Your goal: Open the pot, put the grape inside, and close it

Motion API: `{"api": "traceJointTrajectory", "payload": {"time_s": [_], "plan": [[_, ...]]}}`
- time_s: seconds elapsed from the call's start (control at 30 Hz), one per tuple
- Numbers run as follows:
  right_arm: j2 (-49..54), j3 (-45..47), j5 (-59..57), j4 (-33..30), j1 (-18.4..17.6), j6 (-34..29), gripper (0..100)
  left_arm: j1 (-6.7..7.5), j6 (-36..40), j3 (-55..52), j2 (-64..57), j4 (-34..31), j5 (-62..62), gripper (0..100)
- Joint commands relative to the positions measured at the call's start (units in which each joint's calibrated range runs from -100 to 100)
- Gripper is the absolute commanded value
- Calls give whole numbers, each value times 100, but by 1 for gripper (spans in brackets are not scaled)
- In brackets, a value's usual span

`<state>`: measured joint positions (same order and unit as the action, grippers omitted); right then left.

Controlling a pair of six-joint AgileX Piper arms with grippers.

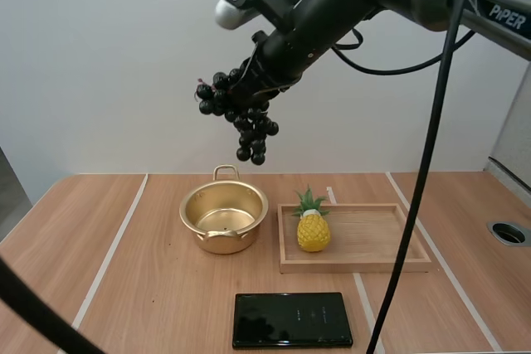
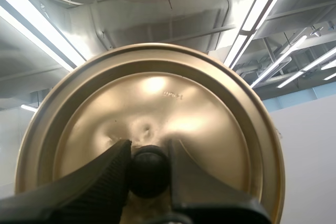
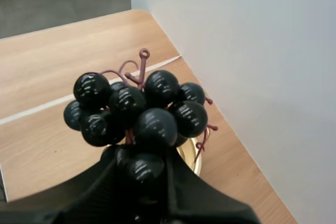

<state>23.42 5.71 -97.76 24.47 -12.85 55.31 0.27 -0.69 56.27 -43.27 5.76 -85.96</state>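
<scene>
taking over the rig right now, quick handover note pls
Left claw: shut on the black knob of the gold lid, holding the lid off the pot.
Right claw: shut on the bunch of black grapes, held high, roughly above the pot.
Pot: on the table, open and empty, beside the wooden tray that holds a toy pineapple.
Done: lid off, grapes picked up.
Left: lower the grapes into the pot, release, put the lid back on.
</scene>
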Motion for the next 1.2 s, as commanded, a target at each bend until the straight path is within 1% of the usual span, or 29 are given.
{"api": "traceJointTrajectory", "payload": {"time_s": [0.0, 0.1, 0.2, 0.37, 0.5, 0.63, 0.77, 0.93, 1.07, 1.17], "plan": [[-125, -46, 519, -841, -367, -469, 0, 13, -13, 1, 14, -17, 115, 0], [-346, -46, 701, -1346, -541, -717, 0, 13, -50, 1, 14, -61, 115, 0], [-563, -46, 952, -1580, -611, -841, 0, 13, -118, 1, 14, -61, 115, 0], [-954, -46, 1198, -1470, -612, -875, 0, 13, -120, 1, 14, -61, 25, 0], [-1280, -46, 1319, -1256, -621, -986, 0, 13, -127, 1, 14, -61, -146, 0], [-1609, -46, 1464, -1252, -757, -1141, 0, 13, -127, 1, 52, -61, -156, 0], [-1878, -46, 1790, -1444, -866, -1361, 0, 13, -127, 1, 80, -34, -173, 0], [-2192, -46, 2220, -1864, -892, -1640, 0, 13, -127, 1, 97, -34, -210, 0], [-2482, -46, 2314, -2193, -892, -1905, 0, 13, -127, 1, 117, -34, -293, 0], [-2720, -46, 2314, -2310, -892, -1951, 0, 13, -127, 1, 127, -34, -400, 0]]}}
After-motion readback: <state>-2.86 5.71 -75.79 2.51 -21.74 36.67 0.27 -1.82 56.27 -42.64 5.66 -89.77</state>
